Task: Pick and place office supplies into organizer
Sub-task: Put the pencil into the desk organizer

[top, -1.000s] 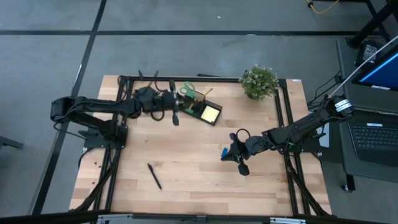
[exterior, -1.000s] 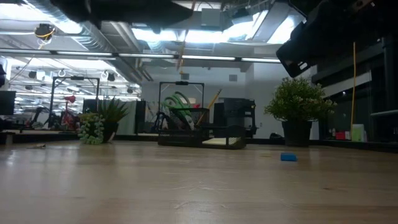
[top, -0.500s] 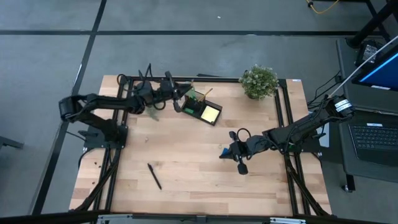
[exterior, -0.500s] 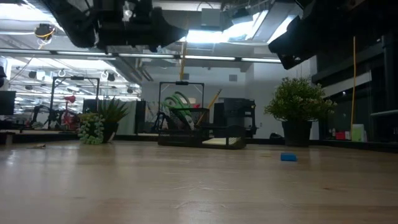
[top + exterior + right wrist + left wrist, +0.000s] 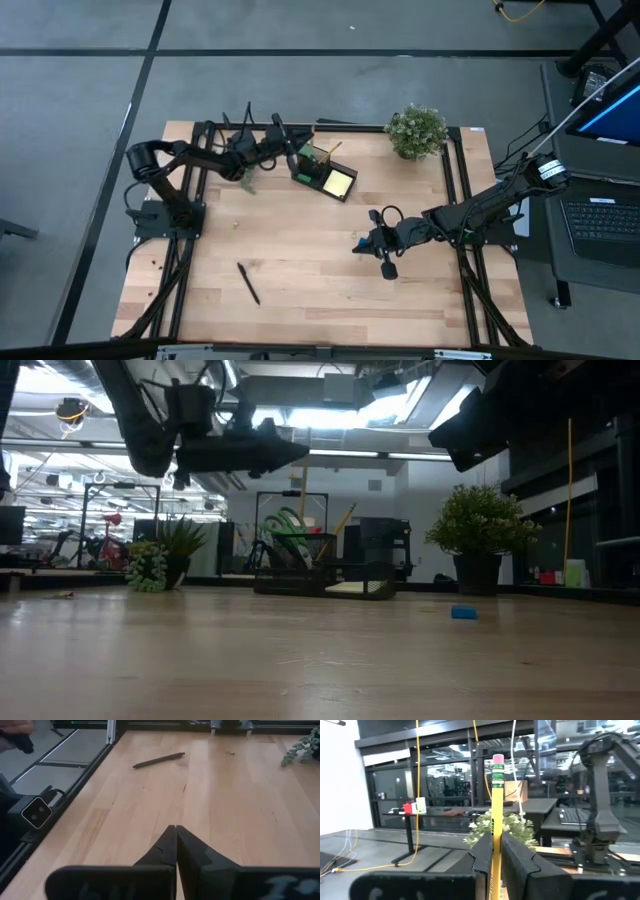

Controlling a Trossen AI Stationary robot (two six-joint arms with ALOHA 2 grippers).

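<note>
My left gripper [image 5: 293, 158] stands near the table's far edge, just left of the black mesh organizer [image 5: 325, 176], shut on a yellow pencil [image 5: 496, 815]. Green-handled scissors [image 5: 304, 150] stick up from the organizer's cup, and a yellow sticky-note pad [image 5: 339, 184] lies in its tray. A black pen [image 5: 248, 283] lies on the table near the front left. A small blue piece [image 5: 463, 612] lies right of centre, beside my right gripper [image 5: 383, 262]. That gripper hangs above the table, shut [image 5: 175, 832] and holding nothing. My left gripper pinches the pencil's shaft [image 5: 494, 837] between its two fingers. The fingers lie about level and across the pencil. It stands upright with its pink eraser end [image 5: 497, 760] on top. In the low view the pencil [image 5: 303, 460] is clear of the table.
A potted plant [image 5: 416, 131] stands at the far right of the table, and a smaller green plant [image 5: 246, 178] sits under my left arm. The wide middle and near part of the wooden table [image 5: 310, 250] is bare apart from the pen and the small blue piece.
My left gripper has come down and gone toward the table's far edge, closer to the organizer, carrying the pencil. Its wrist has stayed about level. The pencil now stands upright. My right gripper has stayed in place.
</note>
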